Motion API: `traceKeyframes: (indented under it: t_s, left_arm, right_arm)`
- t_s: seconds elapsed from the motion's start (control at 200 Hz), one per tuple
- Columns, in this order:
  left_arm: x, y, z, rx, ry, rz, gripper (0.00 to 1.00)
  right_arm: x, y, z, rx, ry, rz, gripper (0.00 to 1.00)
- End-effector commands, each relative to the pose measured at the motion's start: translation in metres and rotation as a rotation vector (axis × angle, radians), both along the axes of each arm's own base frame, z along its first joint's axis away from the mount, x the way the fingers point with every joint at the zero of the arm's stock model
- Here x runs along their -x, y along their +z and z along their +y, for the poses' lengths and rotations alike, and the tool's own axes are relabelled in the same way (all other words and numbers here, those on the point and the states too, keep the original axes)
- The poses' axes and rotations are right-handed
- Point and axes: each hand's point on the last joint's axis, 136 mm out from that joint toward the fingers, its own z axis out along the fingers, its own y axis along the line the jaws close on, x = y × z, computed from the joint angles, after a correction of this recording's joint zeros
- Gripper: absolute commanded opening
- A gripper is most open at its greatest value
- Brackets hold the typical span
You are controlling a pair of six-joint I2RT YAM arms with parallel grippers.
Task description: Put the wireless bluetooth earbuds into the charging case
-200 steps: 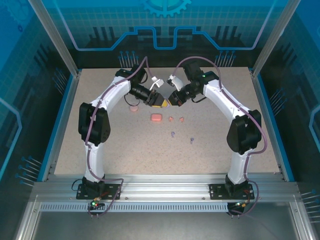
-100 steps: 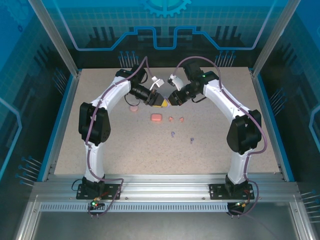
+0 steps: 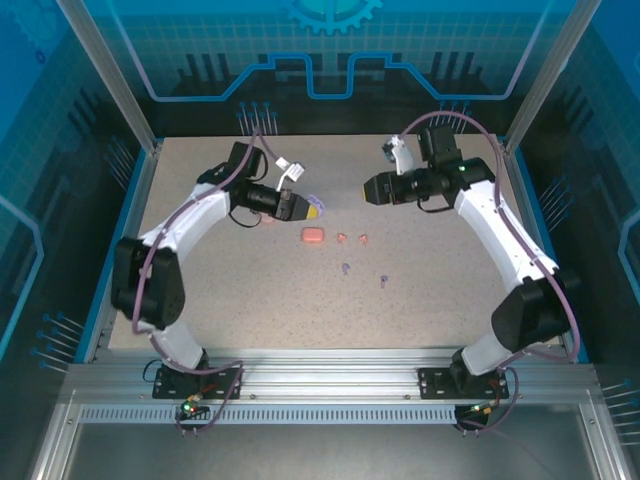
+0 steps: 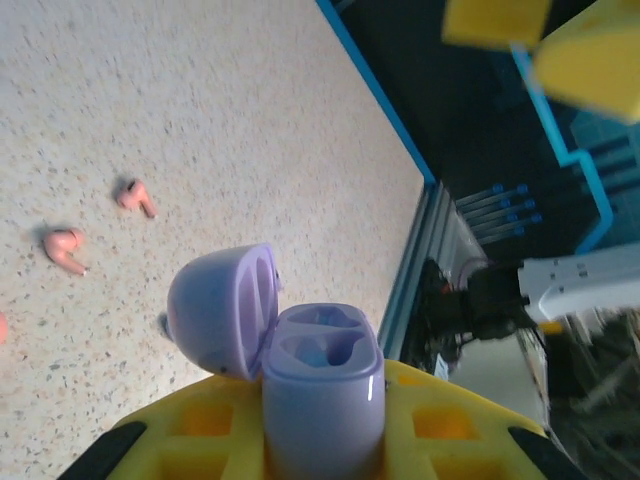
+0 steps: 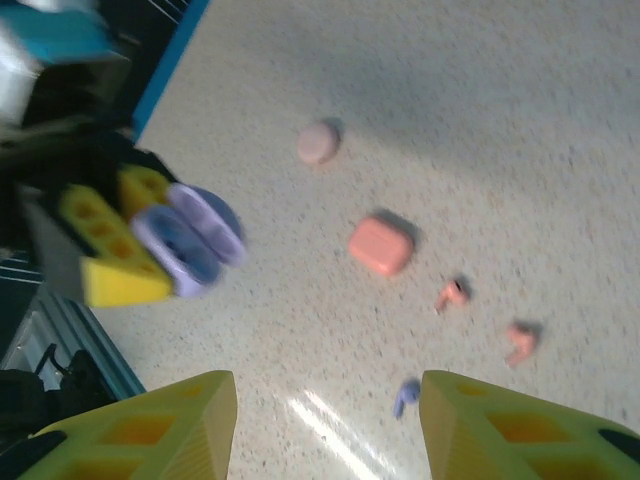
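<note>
Left wrist view: left gripper (image 3: 303,208) clamps the purple case (image 4: 322,375), lid raised; right gripper (image 5: 328,420), far right, stands spread and empty.

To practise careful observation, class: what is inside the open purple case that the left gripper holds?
The purple case shows two moulded wells, both apparently empty; its lid is hollow too. The left gripper covers the case's lower body.

A speckled beige tabletop (image 3: 430,310) is catching streaks of overhead light while translucent blue panels (image 3: 330,60) bearing a gear motif are enclosing it between slanted aluminium posts (image 3: 108,80) and a near rail (image 3: 330,375).
</note>
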Motion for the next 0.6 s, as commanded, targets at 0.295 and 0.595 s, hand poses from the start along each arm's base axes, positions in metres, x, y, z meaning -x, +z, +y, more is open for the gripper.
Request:
traceKeyframes:
  t_s: [0.295, 0.595]
  left_arm:
    - [-0.01, 0.075, 0.048, 0.06, 0.552, -0.628, 0.0]
    - [-0.006, 0.103, 0.078, 0.076, 0.82, -0.762, 0.0]
  right_arm:
    - [0.049, -0.124, -0.016, 0.279, -0.401, 0.34, 0.52]
    - [0.053, -0.176, 0.021, 0.492, -0.556, 0.439, 0.5]
